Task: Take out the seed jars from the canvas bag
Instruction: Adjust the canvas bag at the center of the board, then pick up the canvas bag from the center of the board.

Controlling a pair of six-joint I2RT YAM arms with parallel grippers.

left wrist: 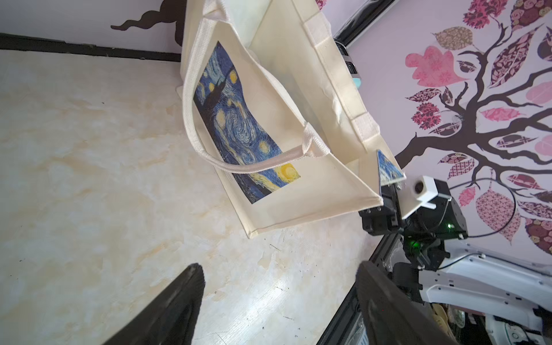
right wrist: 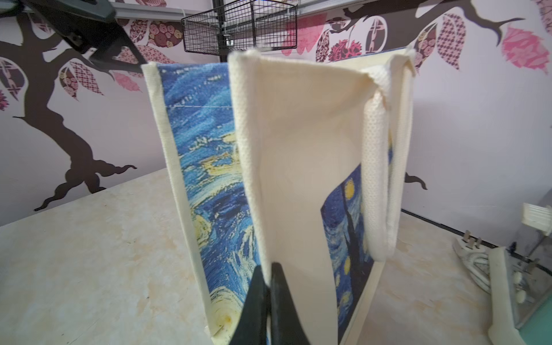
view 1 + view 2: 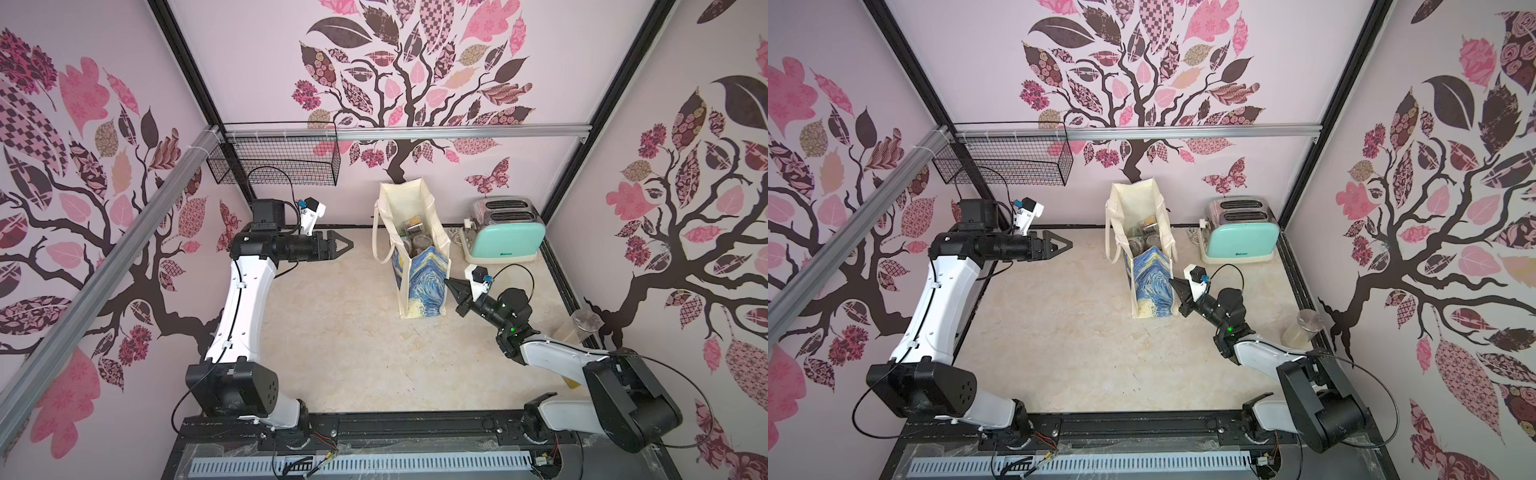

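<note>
Jars were the thing to watch. The seed jars [image 3: 415, 240] sat deep inside the canvas bag [image 3: 428, 286], which stood upright on the table [image 3: 353, 340], near the centre in both top views, with its mouth open upward. That mouth ran long from the upper part of the frame toward the lower. I judged the only way in was down from above.

The right gripper [image 3: 450, 285] was the nearer one, but it was occupied. Its jaws were pinched shut on the cream edge at the bag's lower corner.

The left gripper [image 3: 343, 245] hung left of the bag, well apart from it and pointing sideways at its wall. Its jaws were spread wide with nothing between them. The jars lay to its right and below the rim, so it would probably have to come over the rim and tip down.

Only the top views showed the jars. The right wrist view showed the pinch on the fabric close up. The left wrist view showed the printed side and a drooping handle [image 1: 191, 119], but no jar. A mint toaster [image 3: 505, 239] stood just right of the bag.
</note>
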